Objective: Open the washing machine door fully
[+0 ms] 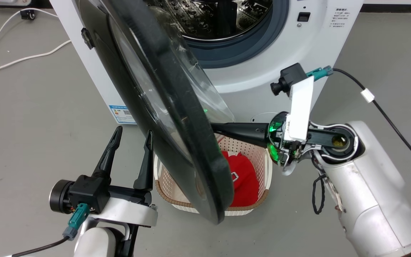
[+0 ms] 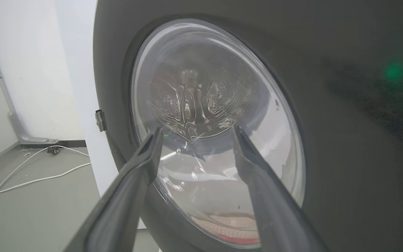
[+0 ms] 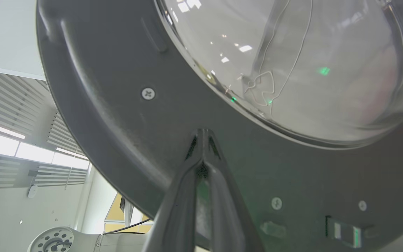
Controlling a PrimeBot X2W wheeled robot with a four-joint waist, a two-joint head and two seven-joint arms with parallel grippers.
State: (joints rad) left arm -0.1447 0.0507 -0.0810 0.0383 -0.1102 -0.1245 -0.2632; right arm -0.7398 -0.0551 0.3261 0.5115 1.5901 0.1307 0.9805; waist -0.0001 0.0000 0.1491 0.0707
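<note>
Now | washing machine door (image 1: 171, 117) half-open | left jaws apart, just outside | right jaws together, touching inside face

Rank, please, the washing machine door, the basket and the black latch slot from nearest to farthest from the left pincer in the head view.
1. washing machine door, beside the left pincer.
2. basket, on the floor past the door.
3. black latch slot, upper right on the washing machine.
</note>
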